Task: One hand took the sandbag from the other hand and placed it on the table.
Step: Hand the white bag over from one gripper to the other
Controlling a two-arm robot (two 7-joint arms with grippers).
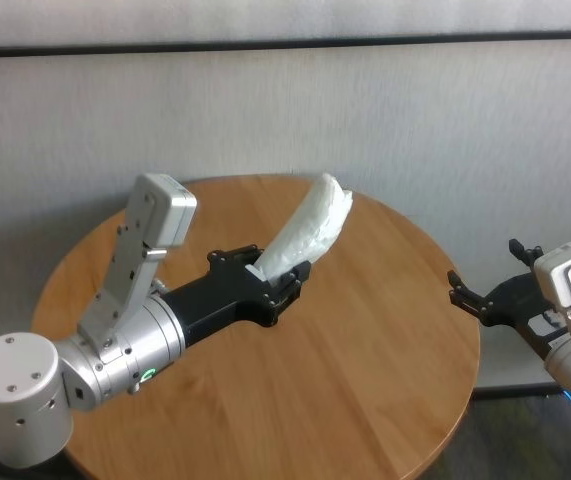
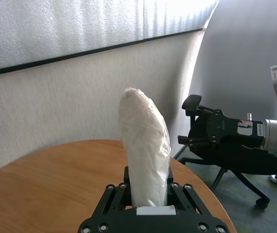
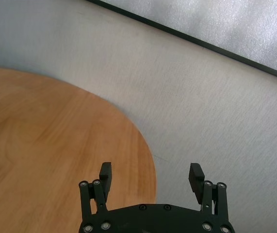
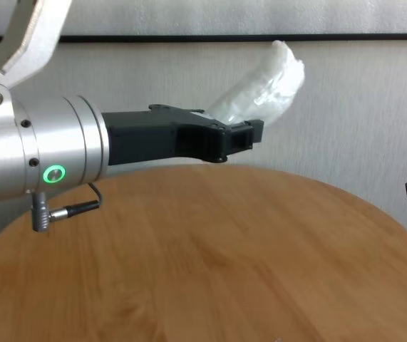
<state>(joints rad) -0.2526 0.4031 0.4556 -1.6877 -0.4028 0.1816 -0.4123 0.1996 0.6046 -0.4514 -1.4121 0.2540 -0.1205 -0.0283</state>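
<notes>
1. The left gripper (image 1: 283,283), the one with the green ring light, was clamped on the lower end of the sandbag (image 1: 310,232) and held it in the air above the middle of the table (image 1: 365,380).
2. The sandbag stood up out of the jaws, tilted toward the far right, with most of its length free above the fingers. It touched nothing else.
3. The right gripper (image 1: 480,300) hung past the table's right edge, well apart from the sandbag, its fingers (image 3: 105,174) spread wide and holding nothing.
4. By my reading, the step in hand was the approach before the handover: the sandbag was presented, and the taking hand had not yet reached it.
5. The next move would call for the right gripper to come in over the table and line its spread fingers across the sandbag's free upper part, clear of the left fingers.
6. It would then need to close firmly before the left jaws let go, since the pouch looked soft and lumpy and might sag or slip.
7. No containers appeared in any view; the tabletop bore nothing that I could see.
</notes>
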